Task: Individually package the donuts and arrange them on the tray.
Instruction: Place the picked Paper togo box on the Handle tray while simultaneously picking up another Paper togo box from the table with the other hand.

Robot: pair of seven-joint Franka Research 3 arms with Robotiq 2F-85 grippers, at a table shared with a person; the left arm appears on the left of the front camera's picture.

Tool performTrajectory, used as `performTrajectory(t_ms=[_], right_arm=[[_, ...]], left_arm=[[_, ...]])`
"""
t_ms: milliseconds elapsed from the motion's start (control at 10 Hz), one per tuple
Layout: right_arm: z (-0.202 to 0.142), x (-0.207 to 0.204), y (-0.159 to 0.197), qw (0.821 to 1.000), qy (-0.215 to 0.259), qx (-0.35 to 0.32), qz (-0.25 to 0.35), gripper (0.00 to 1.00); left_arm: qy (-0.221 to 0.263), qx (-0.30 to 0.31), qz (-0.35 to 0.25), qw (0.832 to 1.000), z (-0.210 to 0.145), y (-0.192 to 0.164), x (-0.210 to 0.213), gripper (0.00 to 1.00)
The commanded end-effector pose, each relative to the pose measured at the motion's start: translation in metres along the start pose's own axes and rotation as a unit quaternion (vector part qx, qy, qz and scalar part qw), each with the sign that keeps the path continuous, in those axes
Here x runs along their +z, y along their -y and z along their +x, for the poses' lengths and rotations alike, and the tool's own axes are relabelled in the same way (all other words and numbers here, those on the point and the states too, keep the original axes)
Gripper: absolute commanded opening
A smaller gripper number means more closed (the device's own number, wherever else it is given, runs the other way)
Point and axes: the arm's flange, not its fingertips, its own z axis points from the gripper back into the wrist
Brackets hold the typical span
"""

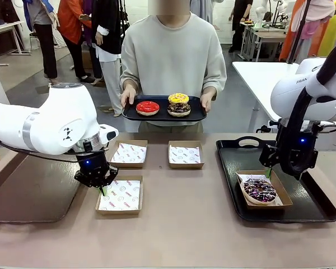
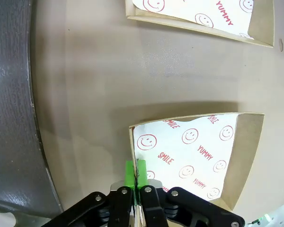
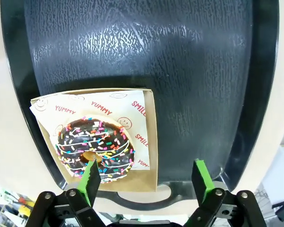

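Left jaws pinching box (image 2: 246, 156), right jaws spread

A paper-lined box (image 1: 129, 153) sits beside another box (image 1: 186, 154) on the brown table (image 1: 185, 235); third box (image 1: 120, 195) nearer.

In the front view the left tool (image 1: 102, 190) is plainly visible under its arm (image 1: 50, 123); a green tip shows. In the left wrist view the near box (image 2: 248, 151) runs off the bottom edge and the far box (image 2: 262, 23) off the top. A finger of the right tool (image 3: 144, 166) covers part of the sprinkled donut (image 3: 94, 142).
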Motion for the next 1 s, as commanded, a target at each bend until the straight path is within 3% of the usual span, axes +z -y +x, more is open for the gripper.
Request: performTrajectory(t_ms=[0, 300, 500, 700, 900], right_arm=[[0.0, -0.002, -0.001, 1.0, -0.003, -0.012, 0.012, 1.0], [-0.006, 0.011, 0.003, 0.999, 0.001, -0.012, 0.044, 1.0], [-0.025, 0.047, 0.029, 0.99, 0.021, -0.003, 0.138, 1.0], [-0.043, 0.088, 0.074, 0.968, 0.047, 0.005, 0.248, 1.0], [-0.063, 0.118, 0.125, 0.936, 0.072, 0.0, 0.346, 1.0]], left_arm=[[-0.003, -0.004, -0.002, 1.0, -0.003, -0.003, 0.002, 0.0], [-0.005, -0.026, -0.003, 1.0, -0.005, -0.003, 0.007, 0.0], [0.005, -0.042, -0.023, 0.999, -0.01, -0.001, 0.028, 0.0], [0.033, -0.058, -0.061, 0.996, -0.015, 0.001, 0.068, 0.0], [0.057, -0.063, -0.058, 0.995, -0.016, 0.013, 0.107, 0.0]])
